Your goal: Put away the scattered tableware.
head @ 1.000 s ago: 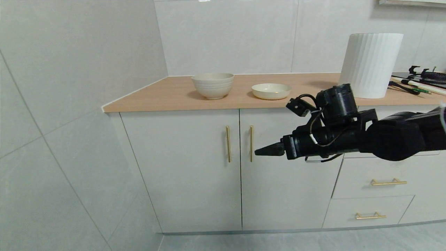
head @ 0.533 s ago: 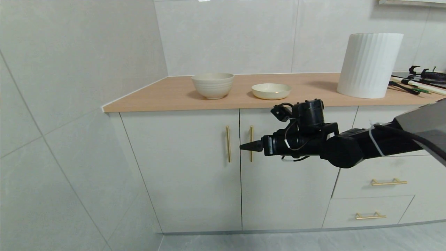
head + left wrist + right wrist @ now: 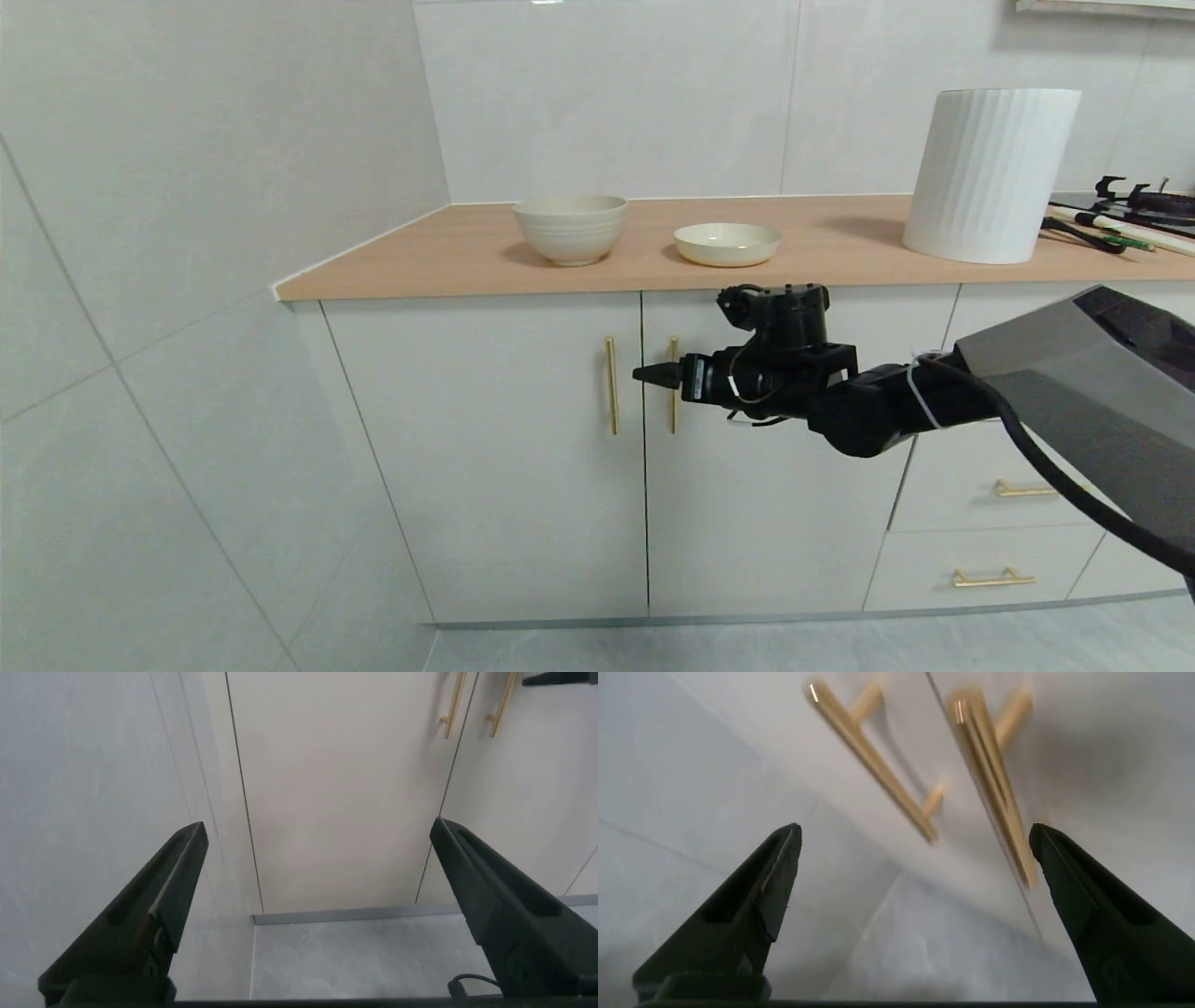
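The right gripper (image 3: 656, 375), jaws spread wide and empty, hovers just before the brass cabinet handles (image 3: 611, 392). Above it, bowl (image 3: 569, 227) and small dish (image 3: 726, 244) sit on the countertop (image 3: 448, 252). The left gripper (image 3: 318, 835) is likewise spread.

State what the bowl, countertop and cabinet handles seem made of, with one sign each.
Bowl: likely matte ceramic, possibly melamine; pale, dull, faintly ridged.
Countertop: wood or wood-look laminate; even tan tone, smooth.
Cabinet handles: probably brass-tone metal; golden, thin, shiny.

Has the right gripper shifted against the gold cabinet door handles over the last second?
Yes. The black right gripper moved left and slightly down, now before the vertical gold cabinet door handles.
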Tool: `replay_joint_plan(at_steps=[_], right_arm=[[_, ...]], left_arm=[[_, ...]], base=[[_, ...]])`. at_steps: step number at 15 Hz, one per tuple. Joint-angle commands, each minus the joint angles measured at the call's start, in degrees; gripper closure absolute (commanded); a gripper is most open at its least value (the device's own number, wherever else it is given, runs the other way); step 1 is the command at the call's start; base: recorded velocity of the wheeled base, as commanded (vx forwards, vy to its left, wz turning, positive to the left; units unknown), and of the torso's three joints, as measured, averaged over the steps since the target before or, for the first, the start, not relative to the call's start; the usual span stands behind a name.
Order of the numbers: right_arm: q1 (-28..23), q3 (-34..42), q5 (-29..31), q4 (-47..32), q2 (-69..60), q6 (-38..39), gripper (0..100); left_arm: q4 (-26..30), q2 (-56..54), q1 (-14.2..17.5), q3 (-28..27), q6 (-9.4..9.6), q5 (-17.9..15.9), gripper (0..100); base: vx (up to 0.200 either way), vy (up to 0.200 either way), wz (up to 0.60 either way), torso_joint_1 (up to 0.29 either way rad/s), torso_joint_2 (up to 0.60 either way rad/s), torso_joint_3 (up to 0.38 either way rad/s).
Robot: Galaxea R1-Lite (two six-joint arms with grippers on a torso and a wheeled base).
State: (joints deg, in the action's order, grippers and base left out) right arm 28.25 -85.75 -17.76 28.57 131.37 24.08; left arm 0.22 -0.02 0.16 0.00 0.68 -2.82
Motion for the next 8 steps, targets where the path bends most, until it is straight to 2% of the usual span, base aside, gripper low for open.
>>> replay_joint_plan(at_steps=[1,8], right_arm=[[0.06,-0.47,0.10,2.27,2.23,0.18,0],[0.67,-2.05,0.10,6.05,5.04,3.35,0]], left_arm=[[0.04,0.02,0.02,0.00,0.02,0.00,0],[0.04,0.02,0.02,0.00,0.02,0.00,0]], base=[[0.000,0.000,0.00,0.000,0.00,0.000],[0.000,0.000,0.00,0.000,0.00,0.000]])
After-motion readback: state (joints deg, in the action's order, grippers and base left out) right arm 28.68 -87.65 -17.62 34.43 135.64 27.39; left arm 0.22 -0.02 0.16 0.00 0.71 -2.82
